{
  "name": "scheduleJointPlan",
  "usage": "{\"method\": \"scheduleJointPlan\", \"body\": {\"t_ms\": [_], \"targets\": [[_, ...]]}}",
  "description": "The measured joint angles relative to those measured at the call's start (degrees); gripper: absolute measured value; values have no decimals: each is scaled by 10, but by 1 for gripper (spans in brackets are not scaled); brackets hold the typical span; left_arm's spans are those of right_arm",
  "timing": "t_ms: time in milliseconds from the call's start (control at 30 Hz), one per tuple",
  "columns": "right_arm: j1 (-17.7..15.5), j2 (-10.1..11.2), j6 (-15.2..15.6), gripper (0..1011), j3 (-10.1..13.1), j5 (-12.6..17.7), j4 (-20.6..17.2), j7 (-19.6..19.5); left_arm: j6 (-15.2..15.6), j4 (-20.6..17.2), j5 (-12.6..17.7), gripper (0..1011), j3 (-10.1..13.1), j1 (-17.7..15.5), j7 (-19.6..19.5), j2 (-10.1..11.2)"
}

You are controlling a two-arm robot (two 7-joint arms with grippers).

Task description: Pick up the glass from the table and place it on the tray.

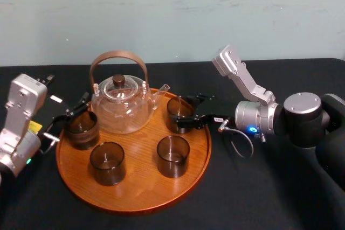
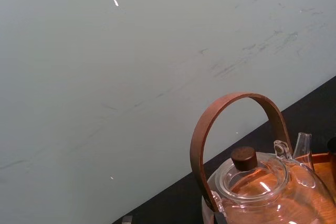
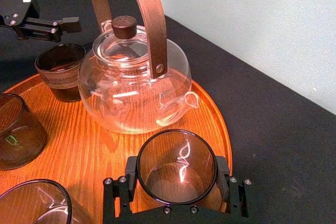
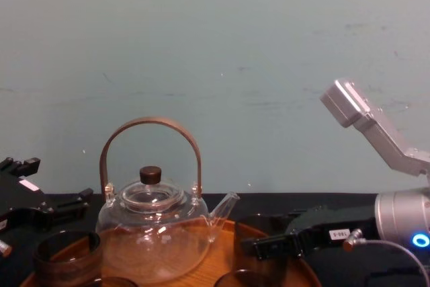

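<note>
Your left gripper sits at the tray's left edge with its fingers spread, just beside the leftmost glass and holding nothing. Moving right across the tray, you have two front glasses, the teapot at the back, and its spout pointing toward the glass you are placing. That glass stands inside the rim on the tray's right side. Your right gripper has it clamped, one finger against each side of its wall.

The base may already rest on the wood, but the gripper body hides it in the right wrist view. If you let go with the glass raised, it would drop and could tip. Pulling back before both fingers clear the wall would drag it toward the rim. A sideways swing on the retreat could knock the spout, which is near. On the far side, a stray move of the left gripper would shove the leftmost glass.

The right wrist view gives you the finger contact and the gap to the spout. The head view lays out all four glasses across the tray. The chest view shows the right gripper low over the tray from the side, with the glass's foot cut off at the frame edge.
</note>
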Motion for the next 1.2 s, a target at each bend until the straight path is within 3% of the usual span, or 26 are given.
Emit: {"method": "scheduleJointPlan", "body": {"t_ms": [500, 700, 1200], "targets": [[-1, 0, 0, 900, 1, -3, 0, -3, 0, 0, 0, 1002, 0, 0, 0, 0], [-1, 0, 1, 1002, 0, -3, 0, -3, 0, 0, 0, 1001, 0, 0, 0, 0], [-1, 0, 1, 1002, 0, -2, 0, -2, 0, 0, 0, 1001, 0, 0, 0, 0]]}}
